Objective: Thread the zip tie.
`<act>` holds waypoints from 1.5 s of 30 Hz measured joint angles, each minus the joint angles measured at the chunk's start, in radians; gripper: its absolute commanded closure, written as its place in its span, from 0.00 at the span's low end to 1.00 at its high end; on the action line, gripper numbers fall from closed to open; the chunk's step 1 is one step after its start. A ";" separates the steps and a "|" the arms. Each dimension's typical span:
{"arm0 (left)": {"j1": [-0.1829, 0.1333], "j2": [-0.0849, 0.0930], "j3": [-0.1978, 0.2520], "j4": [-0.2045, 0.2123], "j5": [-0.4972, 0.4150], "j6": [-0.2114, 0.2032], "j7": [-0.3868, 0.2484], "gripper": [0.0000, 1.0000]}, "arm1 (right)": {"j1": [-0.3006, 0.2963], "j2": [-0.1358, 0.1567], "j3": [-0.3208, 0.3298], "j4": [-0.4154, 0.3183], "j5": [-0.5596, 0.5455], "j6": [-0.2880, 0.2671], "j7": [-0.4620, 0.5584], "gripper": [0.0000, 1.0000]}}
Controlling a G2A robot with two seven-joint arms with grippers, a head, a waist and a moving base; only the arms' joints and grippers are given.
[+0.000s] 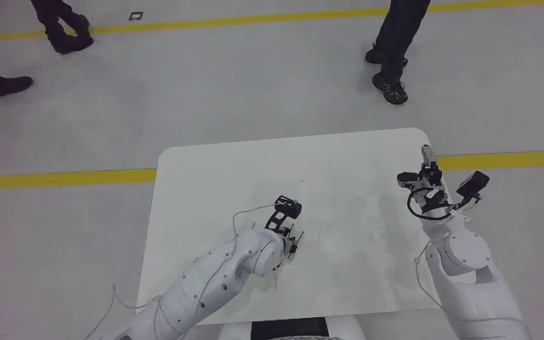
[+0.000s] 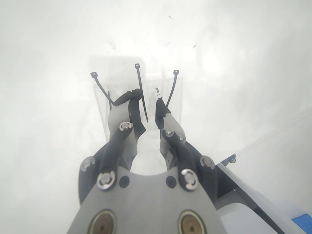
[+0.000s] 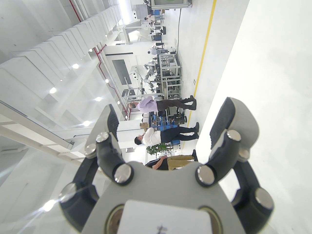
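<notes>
Three black zip ties stand side by side in a clear plastic holder (image 2: 100,115) on the white table (image 1: 340,170). My left gripper (image 2: 146,99) hangs low over them, open, its black-padded fingers either side of the middle zip tie (image 2: 141,88). That tie's tail runs between the fingers and its head points away from them. The left-hand zip tie (image 2: 100,86) and the right-hand zip tie (image 2: 172,87) stand just outside the fingers. In the top view the left gripper (image 1: 289,228) is near the table's middle front. My right gripper (image 3: 169,105) is wide open and holds nothing, at the table's right edge (image 1: 429,174).
Small dark specks (image 2: 170,17) mark the table beyond the ties. The white tabletop stretches bare toward its far edge (image 1: 289,143). Yellow floor lines (image 1: 76,178) run past the table, and people stand on the floor well beyond it.
</notes>
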 measured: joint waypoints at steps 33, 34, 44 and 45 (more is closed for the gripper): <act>-0.010 -0.014 0.003 0.030 0.002 0.004 -0.010 0.87 | 0.000 0.000 0.000 0.000 0.000 0.000 0.000 0.00; -0.010 -0.014 0.003 0.031 0.002 0.004 -0.010 0.87 | 0.000 0.000 0.000 0.000 0.000 0.000 0.000 0.00; -0.008 -0.015 0.000 0.032 0.010 0.005 -0.007 0.81 | 0.000 0.000 0.000 0.000 0.000 0.000 0.000 0.00; -0.008 -0.015 -0.001 0.033 0.010 0.005 -0.007 0.81 | 0.000 0.000 0.000 0.000 0.000 0.000 0.000 0.00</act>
